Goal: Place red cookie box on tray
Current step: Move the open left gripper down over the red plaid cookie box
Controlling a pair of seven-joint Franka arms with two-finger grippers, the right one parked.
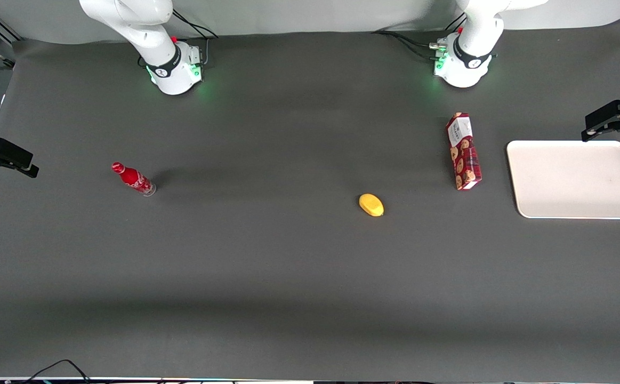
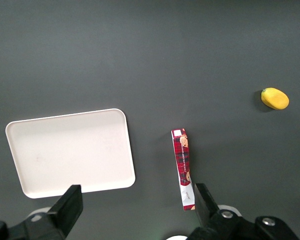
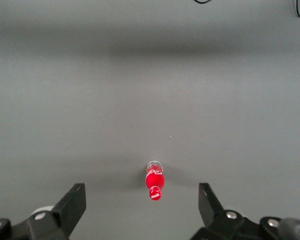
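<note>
Task status: not started, in my judgement. The box [image 1: 464,151] lies flat on the table [image 1: 267,256], right of centre in the front view, its white label end toward the arm bases at the top edge. It sits beside the tray [image 1: 576,179], apart from it, with a strip of bare mat between them. The tray holds nothing.

My gripper [image 2: 135,207] is raised well above the table with its fingers [image 2: 70,202] spread wide and nothing between them. In the wrist view it hangs over the gap between tray [image 2: 70,152] and box [image 2: 183,167]; in the front view it shows at the right edge, just above the tray's upper corner.

Remaining, as I assess it: descend to the box, grasp it across its narrow width, lift, carry it sideways to the tray, set it down, let go.

Surface: a dark grey mat, matte, with soft creases and shadow bands. Two items irrelevant to the task rest on it: a yellow lemon-like fruit [image 1: 371,205] near frame centre in the front view, and a small red bottle [image 1: 133,178] at centre left, toward the parked arm's end.

Room: pale backdrop along the top edge; cables trail from both arm bases.
</note>
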